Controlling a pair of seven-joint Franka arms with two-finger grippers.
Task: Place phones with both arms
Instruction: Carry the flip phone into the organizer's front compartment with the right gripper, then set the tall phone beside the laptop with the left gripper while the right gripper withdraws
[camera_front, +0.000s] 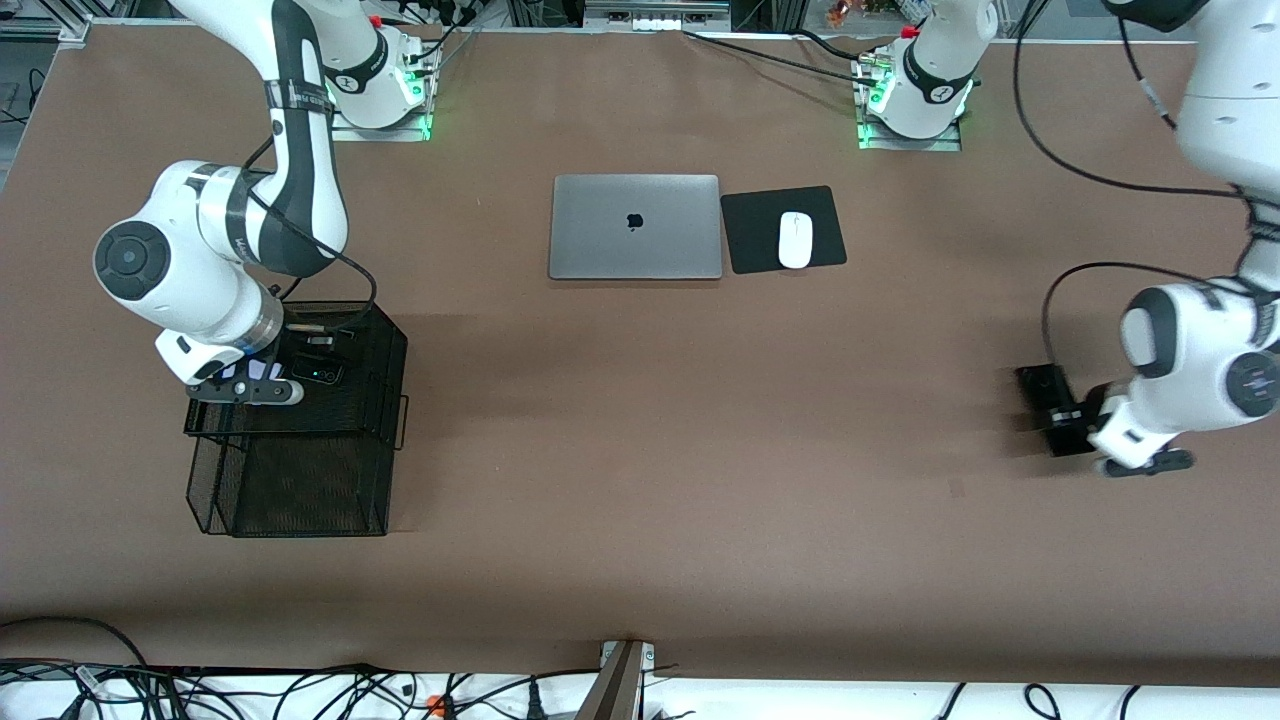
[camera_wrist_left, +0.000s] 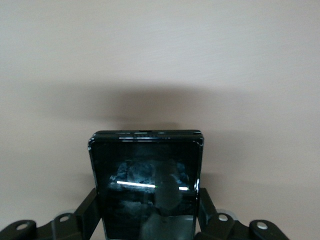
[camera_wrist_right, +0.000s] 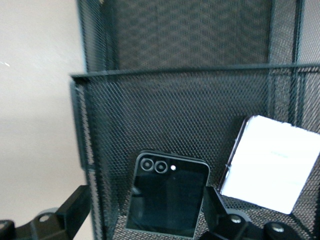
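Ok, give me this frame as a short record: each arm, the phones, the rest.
left gripper: over bare table at the left arm's end, fingers shut on slim black phone
right gripper: over mesh organizer, fingers open around small black phone
pale phone: in the organizer, beside the small black one
other: closed laptop, mouse on pad

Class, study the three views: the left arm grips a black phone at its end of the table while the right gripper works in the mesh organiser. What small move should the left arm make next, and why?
Probably carry the slim black slab phone, clamped in the left gripper over bare brown table, toward the black wire-mesh organiser. The small black squarish phone and pale lilac-white phone already lie there, by the right gripper.
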